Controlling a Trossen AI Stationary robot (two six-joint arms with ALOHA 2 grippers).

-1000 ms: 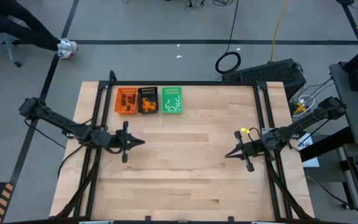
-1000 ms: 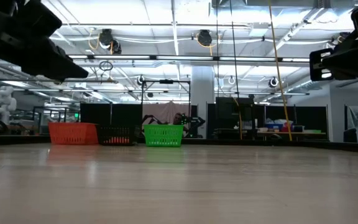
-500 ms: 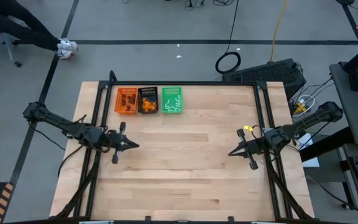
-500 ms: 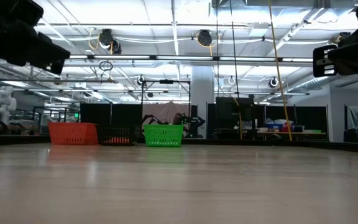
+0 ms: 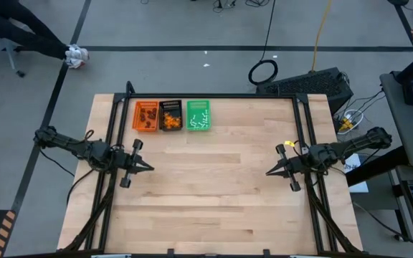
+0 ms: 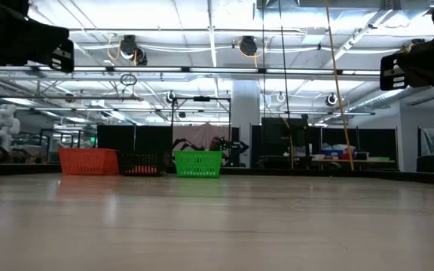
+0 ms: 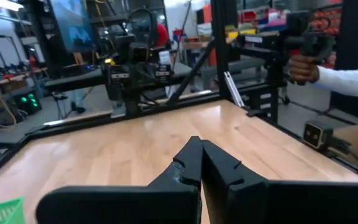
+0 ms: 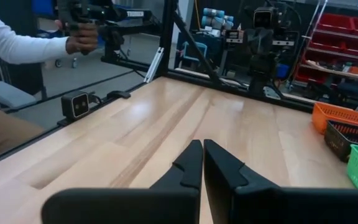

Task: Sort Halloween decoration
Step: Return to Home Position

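Only the high view looks into the trays at the Halloween decoration: dark brown blobs (image 5: 146,115) in the orange tray (image 5: 135,116), orange blobs (image 5: 169,121) in the black tray (image 5: 171,103), and white sticks (image 5: 198,123) in the green tray (image 5: 198,103). The low view shows just the tray walls. The left gripper (image 5: 146,166) and the right gripper (image 5: 269,173) hover near opposite table (image 5: 214,193) sides, fingers pressed together on nothing. Both wrist views show a person's white-sleeved hand (image 7: 300,67) gripping a dark handle.
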